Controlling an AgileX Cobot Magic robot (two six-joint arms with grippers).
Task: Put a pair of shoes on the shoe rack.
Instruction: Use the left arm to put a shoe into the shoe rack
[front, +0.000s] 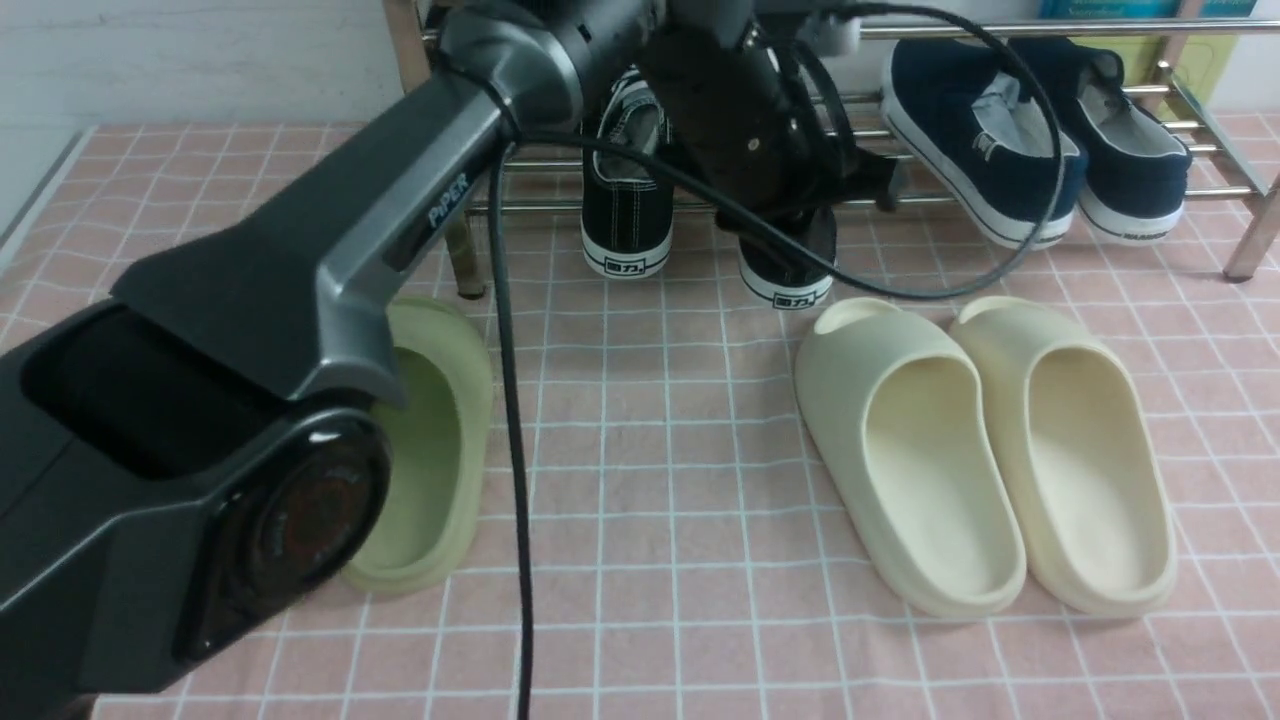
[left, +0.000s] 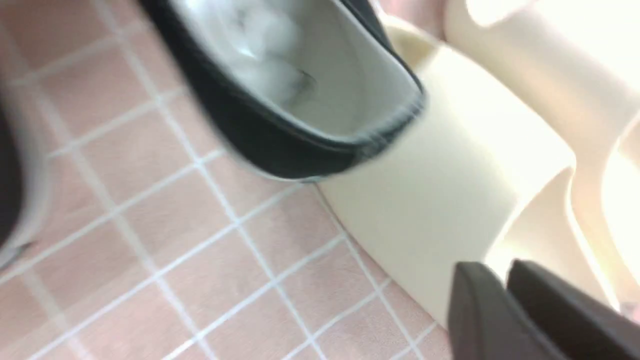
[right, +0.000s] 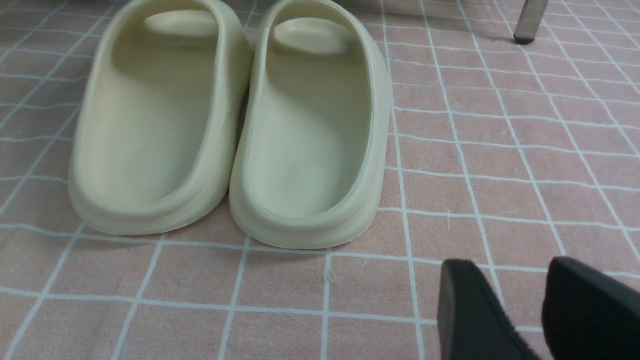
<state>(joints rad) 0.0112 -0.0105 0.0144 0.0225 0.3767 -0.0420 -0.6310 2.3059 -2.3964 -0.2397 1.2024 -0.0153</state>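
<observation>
The step in hand is judged to be the seating of the second black sneaker (front: 790, 275) on the shoe rack (front: 540, 207). Its white-soled heel is seen lower and further forward than that of the first black sneaker (front: 625, 200), which is laid across the bars with only its heel overhanging. How much of the second is carried by the bars cannot be told, since the arm hides it. The left end effector (left: 500, 282) is held near that heel, its fingers drawn narrow with nothing gripped between them; the right end effector (right: 520, 310) is held partly open and empty over the floor (right: 500, 165). A push on the stiff rubber heel rim, not the soft canvas collar, is advised, so that the shoe is slid along the chrome tubes until both heels are level. Care is called for, since round polished bars offer little friction and a tilted sole may slip between them. The rounded foam toes of the cream slides (front: 980, 450) lie near the heel and are best left untouched.
</observation>
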